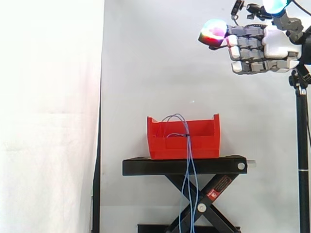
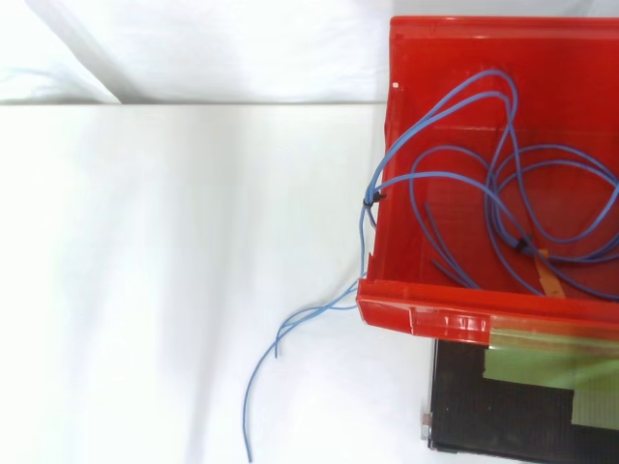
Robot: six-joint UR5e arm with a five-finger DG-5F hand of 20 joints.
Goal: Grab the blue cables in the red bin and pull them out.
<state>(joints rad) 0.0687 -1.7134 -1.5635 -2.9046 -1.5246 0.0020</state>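
The hand (image 1: 274, 48) hung at the upper right of the side view, its fingers (image 1: 245, 31) stretched out toward the left and apart from the thumb, clasping nothing. It was well above and to the right of the blue cables (image 1: 188, 170), with open air between them. The cables lay in the red bin (image 1: 204, 141) at the middle of that view, a small arch of them rising just over the rim. From there they dropped nearly straight down across the bin's front wall and past the black stand (image 1: 146, 167) to the bottom edge of the frame. In the top view the red bin (image 2: 406, 58) sat at the right, holding several loose loops of the blue cables (image 2: 455, 159) spread over its floor. A bunch of strands crossed the bin's left wall, pinched together by a dark tie (image 2: 370, 198). They then trailed down and to the left over the white surface toward the lower middle of the frame.
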